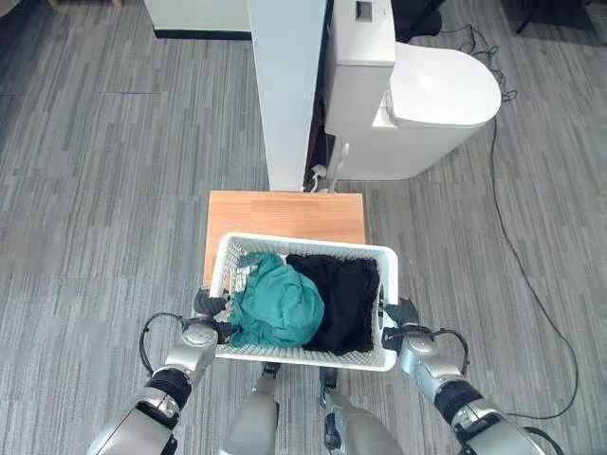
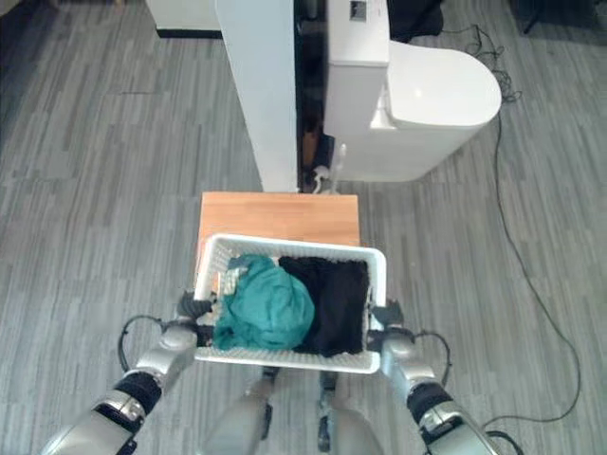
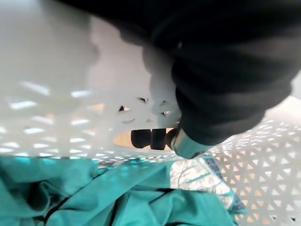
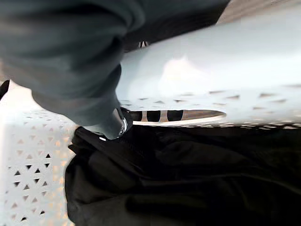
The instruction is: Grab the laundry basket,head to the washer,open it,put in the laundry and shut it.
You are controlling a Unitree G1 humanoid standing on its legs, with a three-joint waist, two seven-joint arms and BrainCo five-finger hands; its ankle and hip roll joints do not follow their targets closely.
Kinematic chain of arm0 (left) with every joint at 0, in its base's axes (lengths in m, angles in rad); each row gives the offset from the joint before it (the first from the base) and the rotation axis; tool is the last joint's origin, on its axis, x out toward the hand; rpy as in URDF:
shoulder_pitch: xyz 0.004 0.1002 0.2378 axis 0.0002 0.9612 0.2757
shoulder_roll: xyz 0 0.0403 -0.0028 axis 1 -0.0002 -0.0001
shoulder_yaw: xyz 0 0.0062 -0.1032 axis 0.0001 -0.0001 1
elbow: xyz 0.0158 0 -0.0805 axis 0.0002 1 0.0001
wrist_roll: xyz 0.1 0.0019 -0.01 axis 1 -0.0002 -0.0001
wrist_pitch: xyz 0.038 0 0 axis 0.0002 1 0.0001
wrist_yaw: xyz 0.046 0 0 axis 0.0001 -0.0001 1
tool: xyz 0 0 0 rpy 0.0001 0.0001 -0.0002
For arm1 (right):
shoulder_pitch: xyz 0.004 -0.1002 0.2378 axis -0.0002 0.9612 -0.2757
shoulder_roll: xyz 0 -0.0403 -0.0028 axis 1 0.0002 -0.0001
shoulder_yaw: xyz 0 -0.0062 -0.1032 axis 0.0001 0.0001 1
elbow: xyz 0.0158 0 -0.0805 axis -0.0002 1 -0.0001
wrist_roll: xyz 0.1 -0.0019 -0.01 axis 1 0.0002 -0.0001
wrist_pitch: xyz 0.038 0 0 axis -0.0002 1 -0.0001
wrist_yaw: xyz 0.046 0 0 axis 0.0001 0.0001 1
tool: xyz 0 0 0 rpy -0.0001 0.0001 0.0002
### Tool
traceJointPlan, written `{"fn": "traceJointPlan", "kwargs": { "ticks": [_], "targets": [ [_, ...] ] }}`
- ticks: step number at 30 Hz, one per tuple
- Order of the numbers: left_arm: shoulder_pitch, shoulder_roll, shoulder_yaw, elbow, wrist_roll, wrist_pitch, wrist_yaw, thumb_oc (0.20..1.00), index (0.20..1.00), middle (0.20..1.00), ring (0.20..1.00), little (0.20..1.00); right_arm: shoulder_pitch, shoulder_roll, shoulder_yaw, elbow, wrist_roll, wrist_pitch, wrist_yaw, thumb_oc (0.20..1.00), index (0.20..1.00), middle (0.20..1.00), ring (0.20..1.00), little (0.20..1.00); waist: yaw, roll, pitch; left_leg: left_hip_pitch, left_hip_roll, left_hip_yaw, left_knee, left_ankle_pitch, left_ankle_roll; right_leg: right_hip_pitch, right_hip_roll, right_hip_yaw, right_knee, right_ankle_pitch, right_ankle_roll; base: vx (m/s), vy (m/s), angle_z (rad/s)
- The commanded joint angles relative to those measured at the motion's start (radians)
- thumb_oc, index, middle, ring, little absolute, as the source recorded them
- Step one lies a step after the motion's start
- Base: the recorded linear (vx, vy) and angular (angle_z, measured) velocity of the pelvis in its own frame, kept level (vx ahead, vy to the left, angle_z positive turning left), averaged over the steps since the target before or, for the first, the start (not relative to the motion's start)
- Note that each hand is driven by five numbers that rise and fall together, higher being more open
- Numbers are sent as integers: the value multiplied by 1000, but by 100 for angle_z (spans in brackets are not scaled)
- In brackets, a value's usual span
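Laundry basket: the white perforated laundry basket point(image 1: 302, 252) sits between both hands, its far end over the near edge of the wooden table point(image 1: 285, 213).
Teal garment: a teal garment point(image 1: 280, 303) is bunched in the basket's left half, with a patch of patterned cloth point(image 3: 197, 175) showing beside it.
Black garment: a black garment point(image 1: 341, 299) fills the basket's right half, pressed against the teal one.
Left hand: the left hand point(image 1: 211, 305) is at the basket's left end; its wrist view shows dark fingertips point(image 3: 149, 138) hooked through the handle slot, so it grips the basket.
Right hand: the right hand point(image 1: 401, 313) is at the basket's right end; its dark fingertips point(image 4: 155, 115) poke through the handle slot above the black cloth, clamped on the rim.
Wooden table: low, square, just beyond the basket, on grey striped flooring.
White panel: an upright white panel point(image 1: 289, 90) stands just beyond the table.
Toilet: a white toilet point(image 1: 417, 100) stands beyond the table to the right, close beside the panel.
Cable: a thin black cable point(image 1: 517, 246) trails across the floor, right of the table.
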Motion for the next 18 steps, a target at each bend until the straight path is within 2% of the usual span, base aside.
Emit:
{"fn": "traceJointPlan", "kwargs": {
  "ticks": [1,3,5,10,11,12,14,15,17,18],
  "targets": [
    [-87,-144,-52,-26,-8,-51,-137,200,200,200,200,200,-32,92,-37,-95,64,-63,106,200,200,200,200,200,-3,10,-84,55,37,34,3,-84,7,0,-163,2,90,-37,142,25,95,-1],
    [-86,-121,-53,-40,87,-44,-162,200,200,200,200,200,14,75,-81,-101,83,-68,148,200,200,200,200,200,-8,4,-122,103,20,45,3,-107,26,32,-180,17,111,-37,158,23,122,-2],
    [-65,-108,-47,-61,92,-46,-181,200,200,200,200,200,44,66,-95,-107,103,-66,173,200,200,200,200,200,-9,1,-137,120,7,46,3,-119,38,47,-193,25,107,-32,165,27,99,0],
    [-59,-90,-80,-107,149,-40,-230,200,200,200,200,200,85,42,-105,-146,114,-60,203,200,200,200,200,200,-23,4,-124,78,-32,70,94,-154,54,28,-229,72,85,19,177,-121,104,-9],
    [-71,-85,-88,-106,167,-42,-235,200,200,200,200,200,77,23,-108,-170,104,-60,209,200,200,200,200,200,-34,9,-115,39,-40,95,123,-162,53,-21,-252,92,59,91,186,-149,54,-15],
    [-71,-86,-88,-106,167,-42,-235,200,200,200,200,200,77,22,-108,-170,103,-60,209,200,200,200,200,200,-33,9,-116,36,-40,96,125,-163,53,-23,-252,93,58,92,186,-224,81,-22],
    [-83,-82,-82,-101,174,-47,-231,200,200,200,200,200,55,6,-111,-188,83,-65,205,200,200,200,200,200,-45,15,-103,-6,-38,125,169,-172,51,-95,-266,77,33,142,191,-172,99,-37],
    [-85,-81,-70,-103,179,-49,-224,200,200,200,200,200,46,-1,-110,-195,72,-68,206,200,200,200,200,200,-51,19,-96,-21,-41,138,204,-182,51,-123,-259,56,33,131,184,-171,203,-56],
    [-79,-82,-53,-112,177,-49,-225,200,200,200,200,200,43,-5,-101,-195,61,-71,210,200,200,200,200,200,-36,24,-82,-20,-36,179,240,-193,61,-113,-228,-31,167,27,157,-148,196,-76],
    [-79,-82,-53,-112,177,-49,-225,200,200,200,200,200,43,-5,-101,-195,61,-71,210,200,200,200,200,200,-37,23,-84,-23,-37,179,239,-190,61,-116,-229,-30,168,27,157,-189,133,-107]
  ]
}}
